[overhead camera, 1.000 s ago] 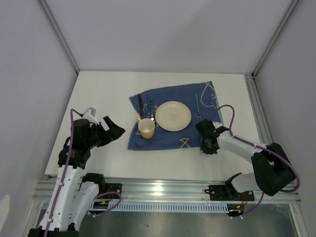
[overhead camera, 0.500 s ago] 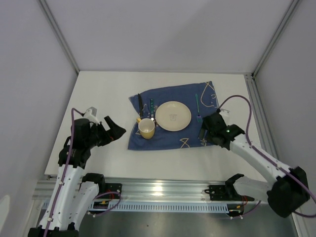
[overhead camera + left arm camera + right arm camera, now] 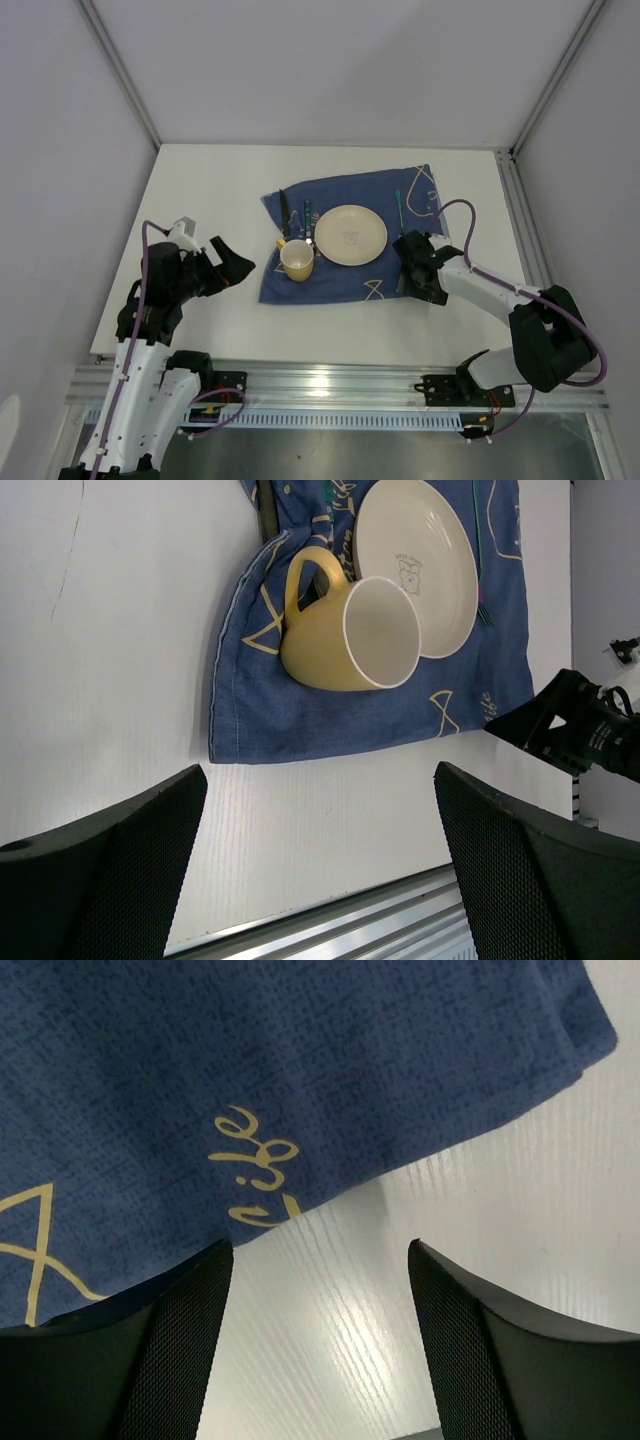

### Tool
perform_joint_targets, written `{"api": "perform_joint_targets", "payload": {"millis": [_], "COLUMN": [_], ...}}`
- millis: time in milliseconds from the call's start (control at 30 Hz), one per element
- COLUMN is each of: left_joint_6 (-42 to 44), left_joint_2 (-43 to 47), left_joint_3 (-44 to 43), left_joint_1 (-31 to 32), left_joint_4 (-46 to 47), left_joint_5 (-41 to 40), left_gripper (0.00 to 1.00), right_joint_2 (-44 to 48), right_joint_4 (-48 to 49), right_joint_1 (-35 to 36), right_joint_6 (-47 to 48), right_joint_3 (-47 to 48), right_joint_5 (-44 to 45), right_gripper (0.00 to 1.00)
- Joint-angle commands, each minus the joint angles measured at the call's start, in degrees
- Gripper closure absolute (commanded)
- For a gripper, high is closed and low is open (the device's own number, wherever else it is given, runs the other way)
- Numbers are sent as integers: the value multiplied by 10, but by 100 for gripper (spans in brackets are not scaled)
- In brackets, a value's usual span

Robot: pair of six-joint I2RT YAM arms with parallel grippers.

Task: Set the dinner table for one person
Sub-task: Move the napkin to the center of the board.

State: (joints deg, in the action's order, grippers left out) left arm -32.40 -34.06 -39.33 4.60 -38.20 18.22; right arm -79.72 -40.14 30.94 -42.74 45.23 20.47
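Note:
The white dinner table (image 3: 200, 190) carries a dark blue cloth (image 3: 340, 283) with a cream plate (image 3: 350, 235) on it. A yellow mug (image 3: 297, 259) stands upright left of the plate, its mouth facing up. A green-handled fork (image 3: 400, 215) lies right of the plate. Two more utensils (image 3: 296, 218) lie to its left. My right gripper (image 3: 412, 275) hangs open over the cloth's near right corner (image 3: 250, 1080), nothing between its fingers (image 3: 150, 1350). My left gripper (image 3: 232, 265) is open and empty over bare table, left of the cloth (image 3: 300, 730) and mug (image 3: 345, 635).
Silver frame rails (image 3: 340, 385) run along the near edge of the table, and another rail (image 3: 520, 220) runs down its right side. Grey walls close in the back and both sides. The right gripper (image 3: 580, 730) shows as a dark shape in the left wrist view.
My right gripper has gone from shut to open by the cloth's near right corner; its arm swung out to the right and came back. The left arm has not moved.

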Motion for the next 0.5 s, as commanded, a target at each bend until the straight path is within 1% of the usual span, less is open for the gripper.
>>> {"api": "perform_joint_targets", "payload": {"millis": [0, 233, 367, 433, 467], "left_joint_6": [15, 17, 19, 19, 20], "left_joint_2": [3, 3, 7, 6, 6], "left_joint_3": [-15, -13, -12, -13, -13], "left_joint_1": [4, 6, 11, 15, 16], "left_joint_4": [15, 18, 20, 19, 20], "left_joint_5": [10, 16, 16, 16, 16], "left_gripper": [1, 1, 1, 1, 1], "right_joint_2": [-24, -92, -121, -129, -134], "right_joint_4": [32, 61, 68, 70, 73], "right_joint_1": [-2, -5, -7, -10, -11], "right_joint_6": [-16, -23, -20, -17, -17], "right_joint_3": [13, 23, 36, 37, 37], "right_joint_5": [2, -17, -17, -17, -17], "right_gripper": [26, 28, 33, 42, 53]}}
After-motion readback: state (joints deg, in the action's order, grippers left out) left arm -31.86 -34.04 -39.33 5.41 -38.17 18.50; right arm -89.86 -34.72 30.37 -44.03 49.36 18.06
